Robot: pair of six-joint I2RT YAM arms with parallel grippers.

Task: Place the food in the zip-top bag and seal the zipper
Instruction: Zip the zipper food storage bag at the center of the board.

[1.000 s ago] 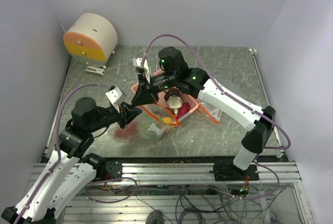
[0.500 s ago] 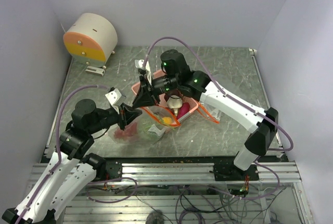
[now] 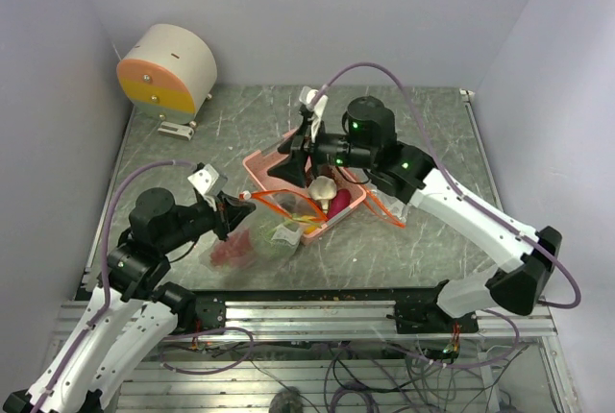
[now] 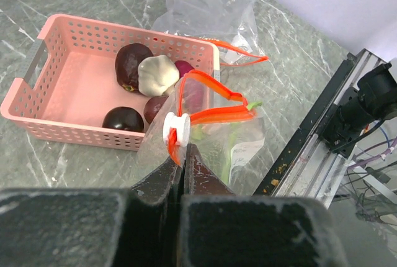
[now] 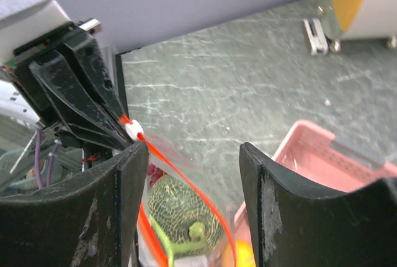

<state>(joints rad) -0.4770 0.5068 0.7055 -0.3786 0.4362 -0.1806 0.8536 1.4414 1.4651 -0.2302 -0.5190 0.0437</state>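
The zip-top bag point(image 3: 271, 232) lies in front of the pink basket point(image 3: 261, 165), its mouth propped open by the orange-red zipper point(image 4: 214, 115). My left gripper point(image 4: 183, 150) is shut on the zipper's end, just behind the white slider point(image 4: 175, 127). Inside the bag are a green netted fruit point(image 5: 186, 220) and red grapes point(image 3: 231, 248). A whitish bulb point(image 4: 157, 74), dark purple fruits point(image 4: 131, 62) and a magenta piece point(image 4: 183, 67) sit in the basket. My right gripper point(image 5: 193, 149) hangs open above the bag mouth, holding nothing.
A second clear bag point(image 4: 208, 9) with an orange strip lies beyond the basket on the right. A round white-and-orange device point(image 3: 168, 69) stands at the back left. The metal rail point(image 3: 317, 312) runs along the near edge.
My right gripper has opened, let go of the bag's mouth and drawn back up and to the right. The left gripper has stayed shut on the zipper end.
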